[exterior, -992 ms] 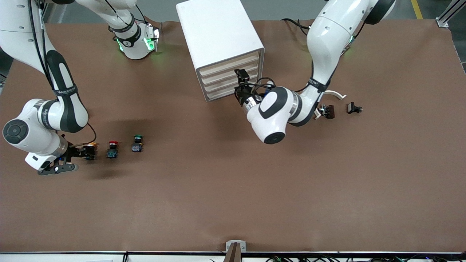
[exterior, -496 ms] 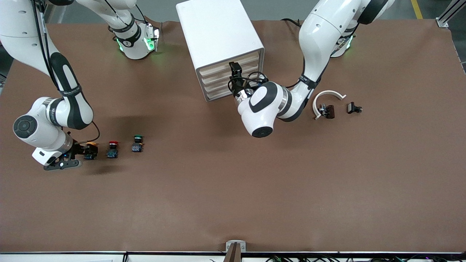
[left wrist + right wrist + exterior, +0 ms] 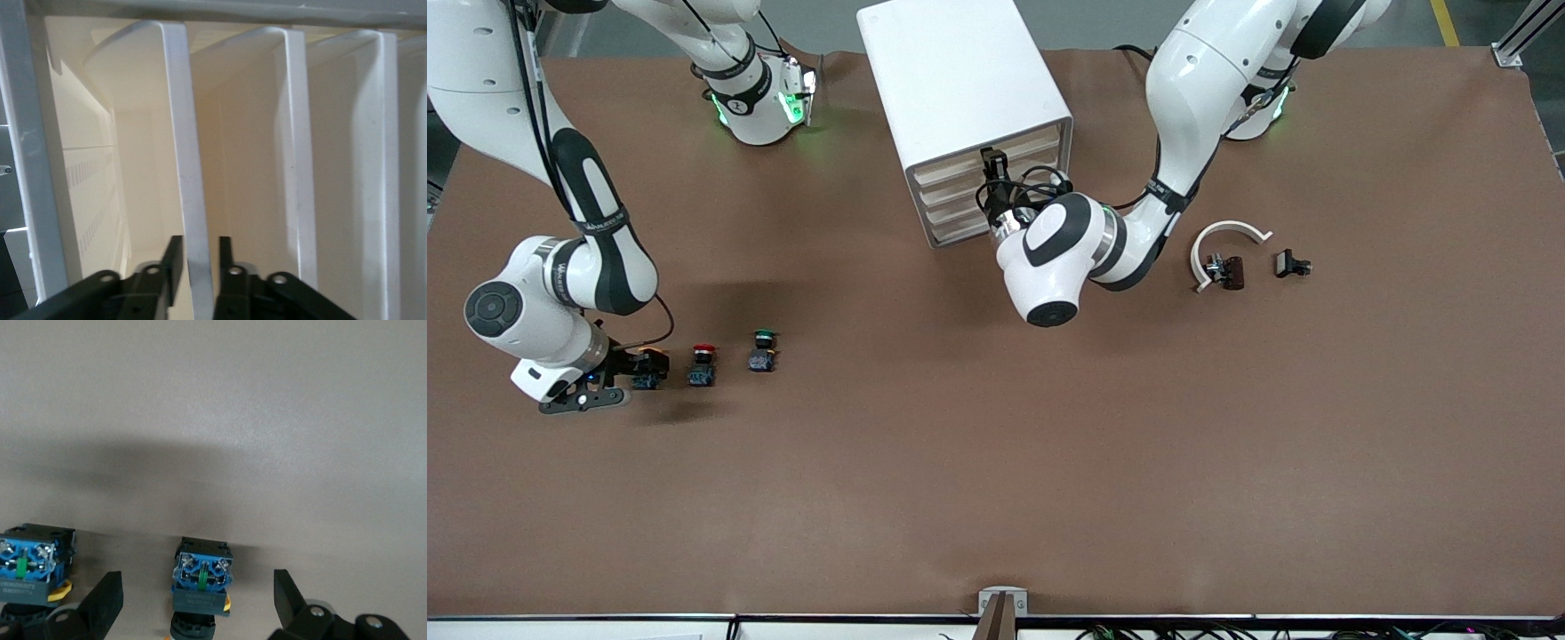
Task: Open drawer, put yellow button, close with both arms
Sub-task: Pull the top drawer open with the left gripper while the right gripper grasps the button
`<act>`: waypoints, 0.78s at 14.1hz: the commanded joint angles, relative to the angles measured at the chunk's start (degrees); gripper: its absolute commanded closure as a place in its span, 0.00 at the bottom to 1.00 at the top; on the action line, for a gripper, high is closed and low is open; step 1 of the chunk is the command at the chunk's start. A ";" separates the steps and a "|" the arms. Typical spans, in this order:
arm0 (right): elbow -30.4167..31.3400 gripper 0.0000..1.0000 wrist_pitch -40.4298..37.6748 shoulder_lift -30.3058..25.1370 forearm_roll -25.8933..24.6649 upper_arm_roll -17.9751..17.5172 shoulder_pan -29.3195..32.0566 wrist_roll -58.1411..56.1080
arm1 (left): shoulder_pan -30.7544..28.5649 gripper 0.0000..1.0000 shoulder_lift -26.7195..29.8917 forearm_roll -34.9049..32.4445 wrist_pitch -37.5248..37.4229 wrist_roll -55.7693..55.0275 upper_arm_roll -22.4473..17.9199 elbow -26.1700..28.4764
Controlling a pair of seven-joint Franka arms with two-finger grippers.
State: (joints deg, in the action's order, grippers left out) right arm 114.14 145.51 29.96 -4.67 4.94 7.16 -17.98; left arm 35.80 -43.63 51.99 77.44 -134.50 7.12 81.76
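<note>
Fingers of the left gripper (image 3: 198,257) are seen in the left wrist view drawn nearly together on the thin white lip of the drawer (image 3: 187,167), one black finger on each side of that lip, still closing, so the lip is not yet pinched between them. In the front view the same gripper (image 3: 991,165) is set against the beige drawer fronts near the top of the tall white box cabinet (image 3: 960,80), which stands near the desk's edge where the robots' bases are. The drawer (image 3: 996,157) is shown flush with the three fronts below it.

The right gripper (image 3: 198,603) is held wide open, with a black-and-blue button body lying between its two spread fingers and touched by neither. In the front view this gripper (image 3: 639,366) is placed low at the yellow button (image 3: 651,357), a tiny push button with a round yellow-orange cap, toward the right arm's end of the desk. Just beside it a red-capped button (image 3: 703,364) and a green-capped button (image 3: 763,350) are lined up in a row.

Only the left wrist view reveals the fingers astride the lip; only the right wrist view reveals the gap on either side of the button body, and a second blue body (image 3: 32,563) beside it. The front view alone shows a white curved strip (image 3: 1225,240) and two small dark parts (image 3: 1291,263) toward the left arm's end.
</note>
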 commanded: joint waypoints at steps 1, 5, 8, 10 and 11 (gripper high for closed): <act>1.53 0.00 0.48 -0.69 -0.52 -0.98 1.63 -0.75 | -0.29 1.00 -0.40 0.13 -1.50 -1.38 -0.79 -0.99; 1.26 0.00 0.30 0.36 -0.26 -1.07 2.34 -0.66 | -1.34 1.00 -0.49 -0.75 -1.50 -0.33 -3.86 -2.12; 1.09 0.00 0.56 1.24 1.23 -1.59 2.34 -0.74 | -1.52 1.00 -1.19 -0.40 -0.97 0.81 -7.29 -4.84; 1.09 0.00 0.48 1.24 1.59 -1.68 1.81 -0.66 | -2.66 1.00 -1.55 -0.31 -0.80 0.99 -7.83 -5.29; 1.09 0.00 0.56 1.33 1.59 -1.68 1.81 -0.66 | -3.27 1.00 -1.55 -0.22 -0.45 1.17 -7.83 -5.38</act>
State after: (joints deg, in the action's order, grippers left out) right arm 115.08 145.51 31.15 -4.18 4.12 8.25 -18.02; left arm 33.49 -43.66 52.00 76.33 -134.97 0.32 78.18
